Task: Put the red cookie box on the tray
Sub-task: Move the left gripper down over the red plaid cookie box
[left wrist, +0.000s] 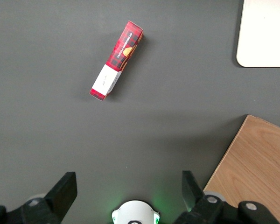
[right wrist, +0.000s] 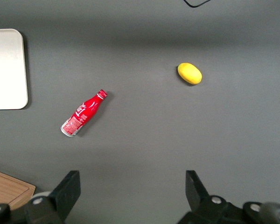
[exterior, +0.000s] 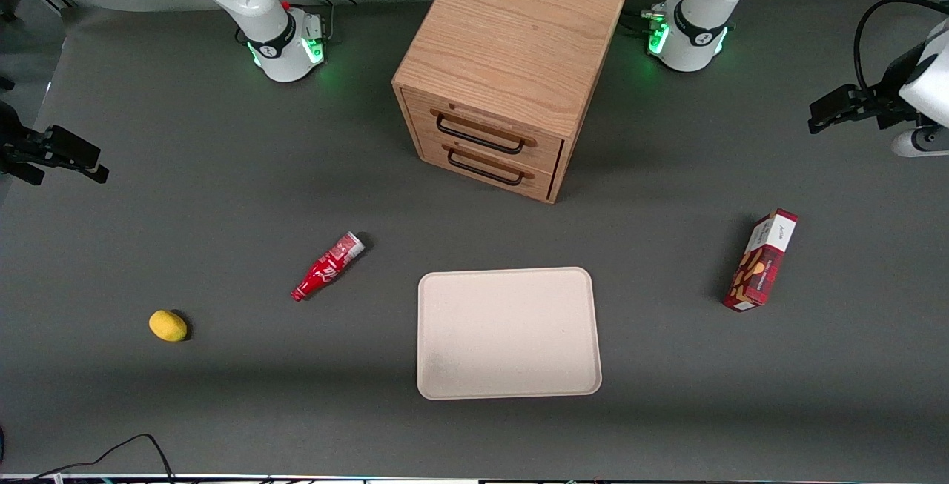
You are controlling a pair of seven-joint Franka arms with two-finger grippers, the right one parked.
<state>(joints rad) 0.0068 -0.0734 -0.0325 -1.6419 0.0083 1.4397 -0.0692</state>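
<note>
While my tool (left wrist: 128, 196) hangs wide open, apparently high over the worktop (exterior: 222, 195) | red cookie box (exterior: 761, 259) lies apart from tray (exterior: 508, 333) | approach pending.

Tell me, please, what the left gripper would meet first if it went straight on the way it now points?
Probably only bare table. The left gripper, open and held high near the working arm's end, looks down at the mat; the red cookie box lies farther ahead, off that line, though depth is uncertain.
</note>
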